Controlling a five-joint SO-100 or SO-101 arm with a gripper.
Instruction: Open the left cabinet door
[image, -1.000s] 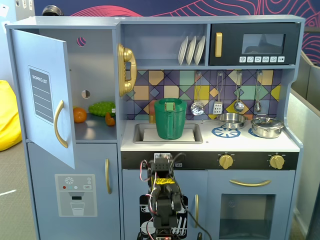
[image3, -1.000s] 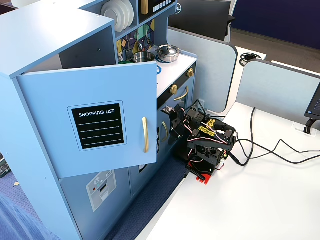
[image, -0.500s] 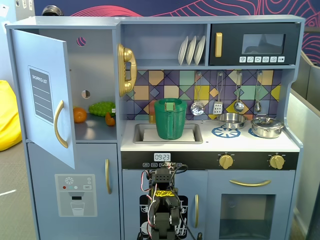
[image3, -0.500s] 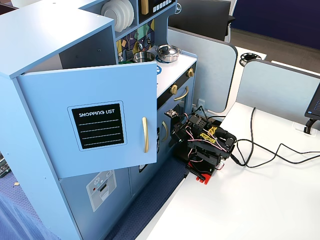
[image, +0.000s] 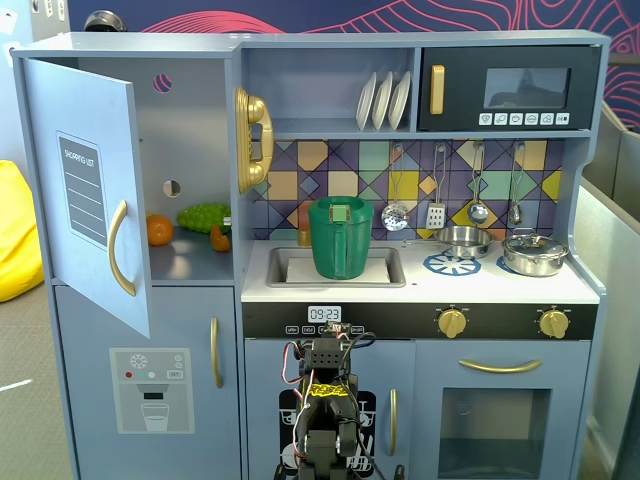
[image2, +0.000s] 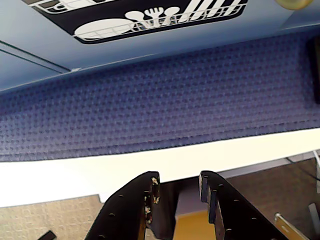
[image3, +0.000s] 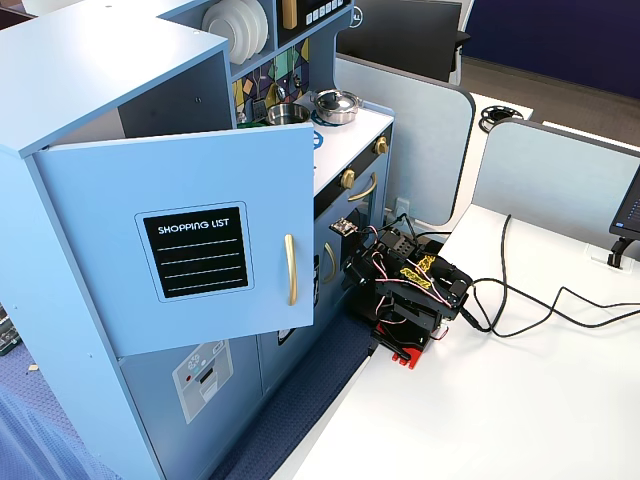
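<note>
1. Biggest thing is the toy kitchen (image: 420, 300), a pale blue unit with a patterned backsplash. The clock on its black control strip reads "09:23" in a fixed view.
2. The left cabinet door (image: 88, 190) is at the upper left of the unit and it's swung wide open, hinged on its left edge. In a fixed view its black panel (image3: 195, 252) reads "SHOPPING LIST" in white with ruled lines under it, and the curved gold handle (image3: 290, 269) sits near the free edge.
3. Inside the open compartment: an orange (image: 159, 229), some green grapes (image: 203, 216) and another small orange-ish piece I can't make out.
4. Below it is the blue door with the grey dispenser panel (image: 151, 376). The print there is too small to read.
5. The arm (image3: 405, 290) is folded low in front of the kitchen, on the white table (image3: 520, 400), well apart from the open door.
6. Green pitcher (image: 341, 237) stands in the sink.
7. Gripper (image2: 179, 186): in the wrist view the jaws are a bit apart with nothing between them, pointing at the blue textured mat (image2: 165, 105). A dish-rack print (image2: 150, 20) shows at the top.
</note>
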